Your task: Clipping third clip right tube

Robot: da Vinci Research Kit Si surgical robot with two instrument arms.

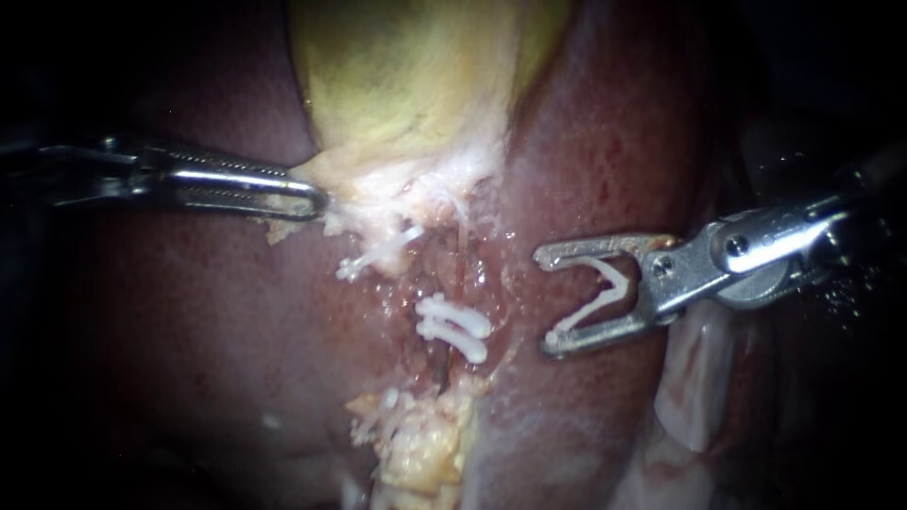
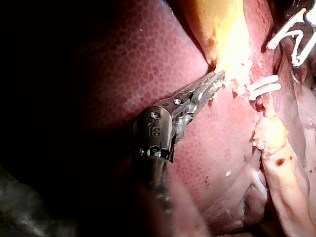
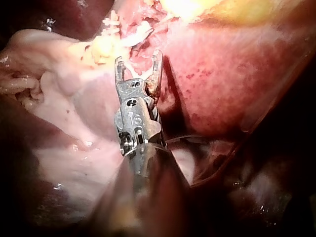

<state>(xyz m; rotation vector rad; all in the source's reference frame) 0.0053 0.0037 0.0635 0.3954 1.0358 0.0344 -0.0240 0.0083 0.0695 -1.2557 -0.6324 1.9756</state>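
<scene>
Well apart for now: right tube (image 1: 437, 361), two clips (image 1: 453, 326) across it; third clip (image 1: 609, 283) seated in wide-spread jaws of right instrument (image 1: 544, 300). Left instrument (image 1: 316, 200) clamped on gallbladder (image 1: 406, 76) edge (keeping tension). Likely risks: snagging seated clips, pinching liver (image 1: 189, 331), closing on only part of the tube.

At a surgical bench, close up through an endoscope. Given away by glistening liver (image 1: 189, 331) and yellow gallbladder (image 1: 406, 76), white clips (image 1: 453, 326) set in the tissue. Also by the slender steel left instrument (image 1: 316, 200) and right instrument (image 1: 545, 300), the latter carrying an open clip (image 1: 605, 288).
</scene>
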